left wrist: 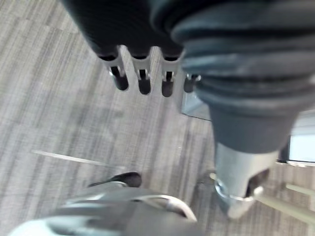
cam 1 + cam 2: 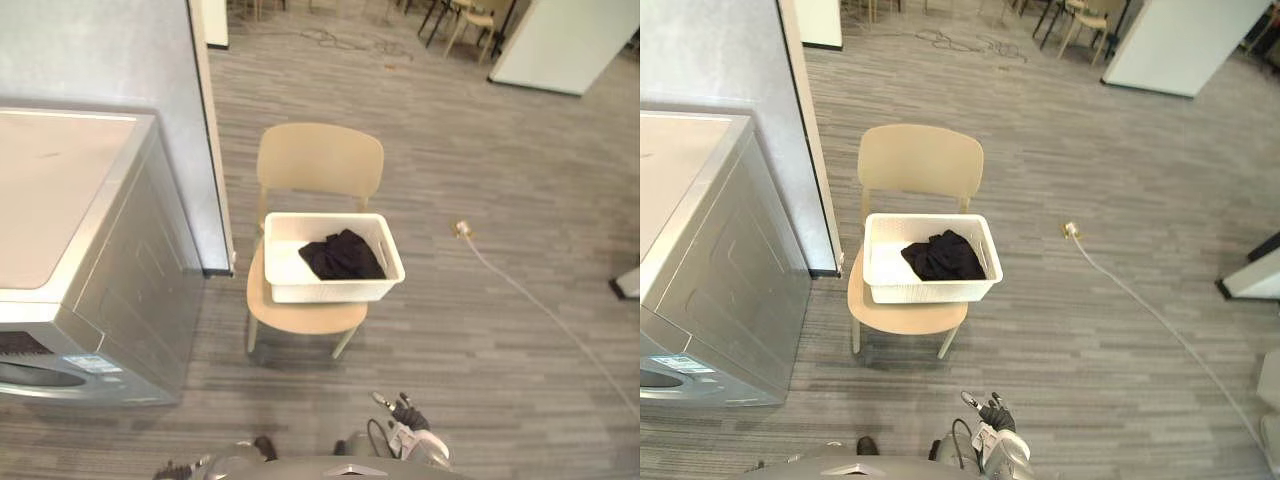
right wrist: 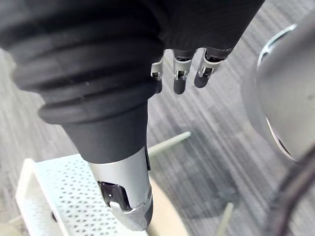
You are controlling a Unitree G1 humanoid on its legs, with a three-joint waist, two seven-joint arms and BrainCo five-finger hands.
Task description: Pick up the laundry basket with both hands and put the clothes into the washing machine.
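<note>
Left hand (image 1: 143, 81) and right hand (image 3: 179, 74) hang loose-fingered, empty. Best approach the laundry basket (image 2: 330, 291) at twelve o'clock on the chair (image 2: 320, 165); grip opposite rims level.

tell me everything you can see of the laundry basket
The basket is white, rectangular and plastic-looking, with perforated walls and a handle slot in its right end. It sits level on the seat of a beige chair. Black clothes lie bunched inside, toward its right. Nothing else touches it.
</note>
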